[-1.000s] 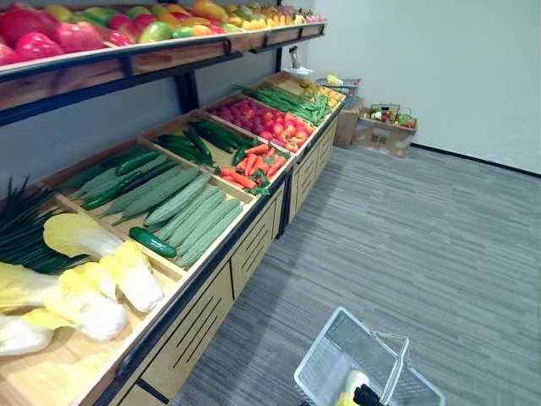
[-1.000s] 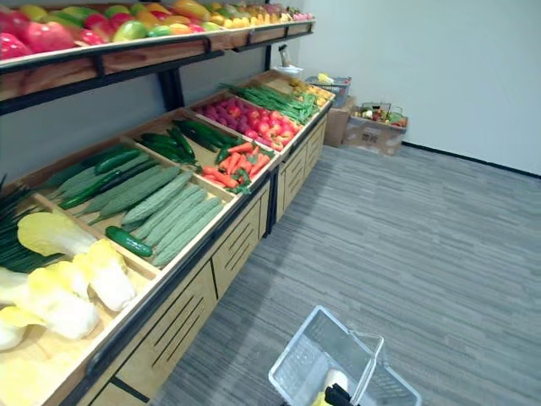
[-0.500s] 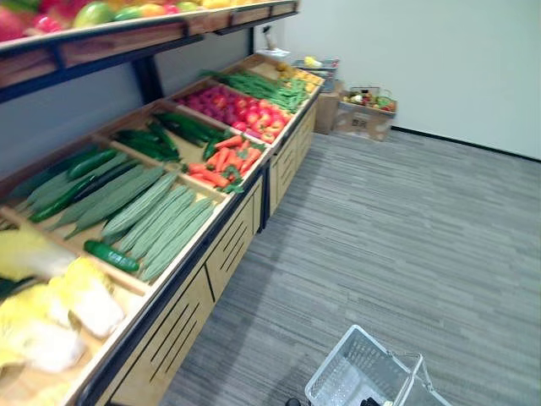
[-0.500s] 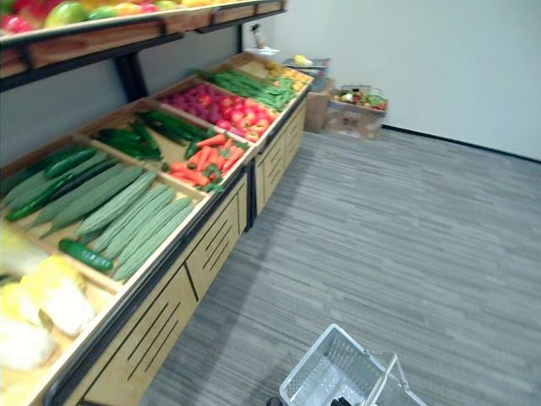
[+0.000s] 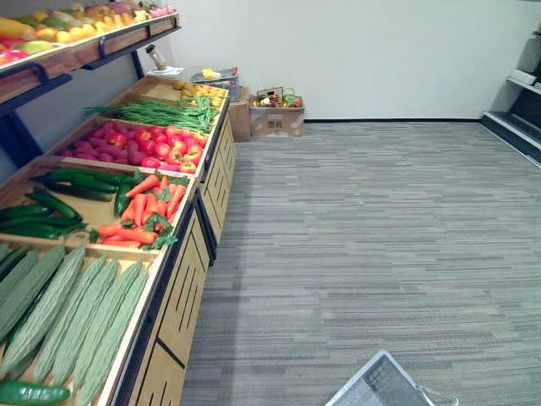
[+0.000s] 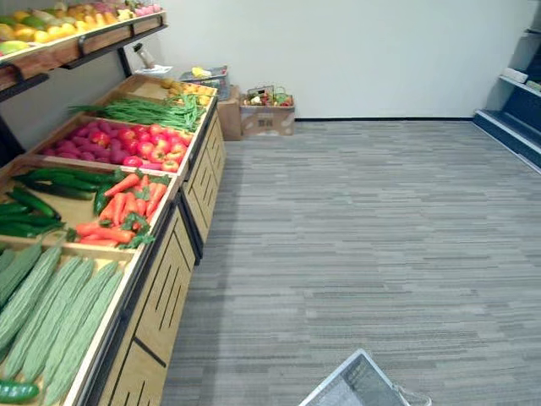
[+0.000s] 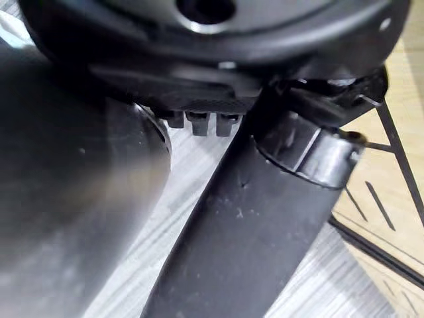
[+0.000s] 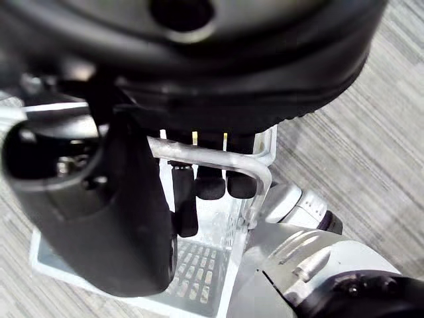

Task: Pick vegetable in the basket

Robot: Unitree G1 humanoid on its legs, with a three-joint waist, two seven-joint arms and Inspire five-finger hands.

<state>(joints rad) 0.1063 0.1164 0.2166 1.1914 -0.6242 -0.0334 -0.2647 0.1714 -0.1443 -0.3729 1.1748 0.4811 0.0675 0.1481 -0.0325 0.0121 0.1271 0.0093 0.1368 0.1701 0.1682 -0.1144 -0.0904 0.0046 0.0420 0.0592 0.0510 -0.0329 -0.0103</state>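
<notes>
Camera swung along the counter (image 5: 190, 279) since before. Right hand (image 8: 218, 86) fingers (image 8: 212, 184) hook the basket (image 5: 376, 391) handle; left hand (image 7: 212, 59) unreadable. Carrots (image 5: 139, 211) lie at the counter's front edge; I judge turning could swing the basket loose.

I'm looking at a grocery shop: a wooden produce stand (image 5: 182, 296) with carrots (image 5: 139, 211) and green beans (image 5: 161, 112), and a fruit shelf (image 5: 93, 46) above on the left.
</notes>
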